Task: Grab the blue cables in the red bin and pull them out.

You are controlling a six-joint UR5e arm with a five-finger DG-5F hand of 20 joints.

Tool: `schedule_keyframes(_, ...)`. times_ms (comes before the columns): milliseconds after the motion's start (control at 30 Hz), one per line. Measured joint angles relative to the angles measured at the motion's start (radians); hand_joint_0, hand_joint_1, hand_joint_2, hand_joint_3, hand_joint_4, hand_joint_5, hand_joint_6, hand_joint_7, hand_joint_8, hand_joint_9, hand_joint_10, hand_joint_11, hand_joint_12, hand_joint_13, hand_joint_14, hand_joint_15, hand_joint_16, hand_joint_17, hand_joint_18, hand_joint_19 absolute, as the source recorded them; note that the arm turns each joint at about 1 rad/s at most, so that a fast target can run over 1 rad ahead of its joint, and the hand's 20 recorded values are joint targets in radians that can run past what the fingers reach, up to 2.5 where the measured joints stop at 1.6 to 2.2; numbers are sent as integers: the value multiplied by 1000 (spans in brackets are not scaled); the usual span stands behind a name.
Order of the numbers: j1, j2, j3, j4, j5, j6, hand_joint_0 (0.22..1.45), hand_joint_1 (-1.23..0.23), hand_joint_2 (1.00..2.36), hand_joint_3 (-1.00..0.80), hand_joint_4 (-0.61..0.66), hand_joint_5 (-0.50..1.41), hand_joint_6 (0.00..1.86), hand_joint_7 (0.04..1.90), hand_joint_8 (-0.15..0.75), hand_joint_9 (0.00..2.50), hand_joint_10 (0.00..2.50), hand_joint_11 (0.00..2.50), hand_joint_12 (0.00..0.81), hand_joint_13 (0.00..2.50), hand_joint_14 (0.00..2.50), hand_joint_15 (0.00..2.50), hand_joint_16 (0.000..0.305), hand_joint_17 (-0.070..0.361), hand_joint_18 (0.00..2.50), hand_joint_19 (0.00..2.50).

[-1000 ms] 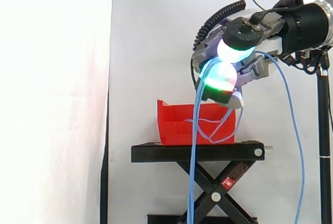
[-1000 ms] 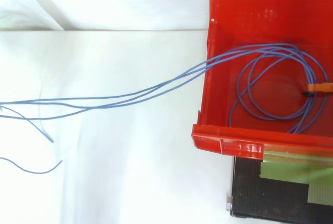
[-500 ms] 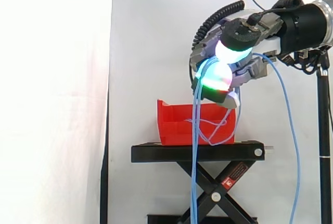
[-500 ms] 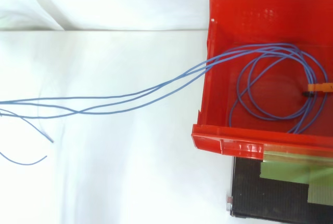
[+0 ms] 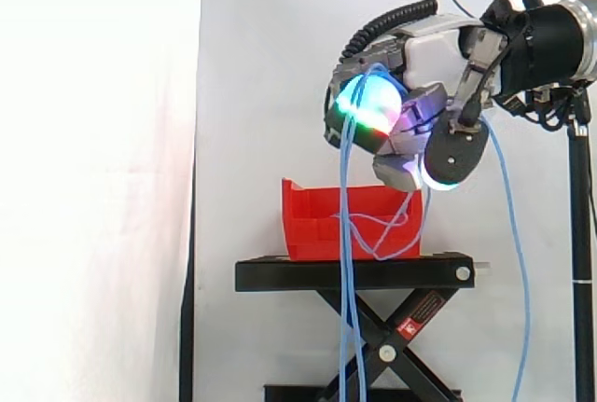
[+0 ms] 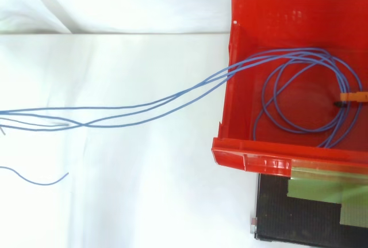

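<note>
I see the hand (image 5: 410, 122) above the bin (image 5: 312, 225), fingers curled round the cables (image 5: 344, 164), which hang from it past the stand (image 5: 280, 274); loops lie in the bin.

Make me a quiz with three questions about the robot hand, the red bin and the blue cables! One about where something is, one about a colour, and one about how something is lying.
1. Where is the hand compared with the red bin?
A inside it
B above it
C beneath it

2. What colour is the small clip on the blue cables?
A orange
B green
C purple

3. How are the blue cables lying?
A all outside the bin
B all coiled inside the bin
C a loop in the bin, with strands running out over its wall

Answers:
1 B: the side view shows the hand up over the bin.
2 A: the top view shows an orange clip on the loop.
3 C: the top view shows a loop on the bin floor and strands crossing its left wall.
</note>
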Motion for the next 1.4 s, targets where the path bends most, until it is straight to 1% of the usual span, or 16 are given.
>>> schedule_keyframes(100, 0, 0, 0, 0, 0, 0, 1138, -1105, 1019, -63, -113, 325, 704, 571, 230, 475, 2048, 1157, 307, 716, 1762, 1060, 38, 85, 560, 1194)
schedule_keyframes(167, 0, 0, 0, 0, 0, 0, 1097, -1098, 1022, -132, -87, 339, 640, 602, 240, 475, 2038, 1174, 306, 738, 1696, 1100, 38, 85, 582, 1173)
schedule_keyframes(233, 0, 0, 1, 0, 0, 0, 1044, -1087, 1022, -296, -52, 359, 577, 626, 248, 481, 2003, 1206, 310, 768, 1629, 1134, 39, 87, 610, 1144)
schedule_keyframes(267, 0, 0, 1, 0, 0, 0, 1026, -1083, 1022, -313, -45, 368, 556, 641, 254, 486, 1995, 1199, 310, 775, 1611, 1146, 39, 88, 615, 1144)
schedule_keyframes(300, 0, 0, 1, 0, 0, 0, 992, -1071, 1022, -384, -33, 379, 528, 656, 256, 494, 1980, 1206, 314, 785, 1594, 1163, 39, 88, 622, 1143)
schedule_keyframes(333, 0, 0, 1, 0, 0, 0, 960, -1061, 1019, -489, -19, 396, 500, 672, 262, 505, 1960, 1216, 308, 788, 1589, 1171, 40, 89, 624, 1139)
schedule_keyframes(400, 0, 0, 1, 0, 0, 0, 918, -1040, 1016, -625, 3, 429, 450, 700, 262, 524, 1917, 1253, 318, 795, 1595, 1173, 40, 89, 621, 1150)
schedule_keyframes(433, 0, 0, 1, 0, 0, 0, 870, -1014, 1012, -728, 22, 446, 418, 719, 269, 544, 1908, 1245, 318, 803, 1607, 1171, 40, 90, 624, 1157)
schedule_keyframes(533, 0, 0, 1, 0, 0, 0, 813, -979, 1007, -864, 52, 483, 382, 733, 277, 562, 1897, 1258, 324, 814, 1627, 1142, 41, 93, 633, 1162)
schedule_keyframes(567, 0, 0, 1, 0, 0, 0, 783, -952, 1002, -962, 71, 519, 367, 736, 283, 585, 1892, 1260, 329, 822, 1650, 1133, 42, 95, 645, 1157)
schedule_keyframes(600, 0, 0, 1, 0, 0, 0, 765, -926, 1000, -1000, 96, 545, 338, 753, 288, 592, 1889, 1259, 336, 828, 1661, 1129, 43, 97, 658, 1161)
schedule_keyframes(700, 0, 0, 1, -1, 0, 0, 711, -865, 1000, -1000, 131, 630, 295, 772, 305, 652, 1917, 1226, 347, 863, 1710, 1087, 46, 103, 695, 1142)
schedule_keyframes(833, 0, 0, 0, -1, 0, 0, 663, -802, 1000, -1000, 165, 717, 298, 766, 322, 722, 1965, 1168, 367, 927, 1751, 1034, 48, 109, 767, 1116)
schedule_keyframes(1067, 1, 0, 1, -2, 0, -1, 637, -769, 1000, -1000, 183, 803, 368, 737, 327, 793, 1964, 1171, 375, 970, 1747, 1036, 50, 113, 822, 1114)
schedule_keyframes(1233, 1, 0, 0, -2, 0, -2, 613, -768, 1000, -1000, 196, 865, 455, 685, 336, 851, 1956, 1157, 389, 1016, 1742, 1036, 52, 116, 863, 1116)
schedule_keyframes(1400, 1, 0, 1, -2, 0, -2, 595, -760, 1000, -1000, 205, 915, 468, 672, 333, 885, 1937, 1179, 401, 1051, 1743, 1020, 53, 120, 892, 1103)
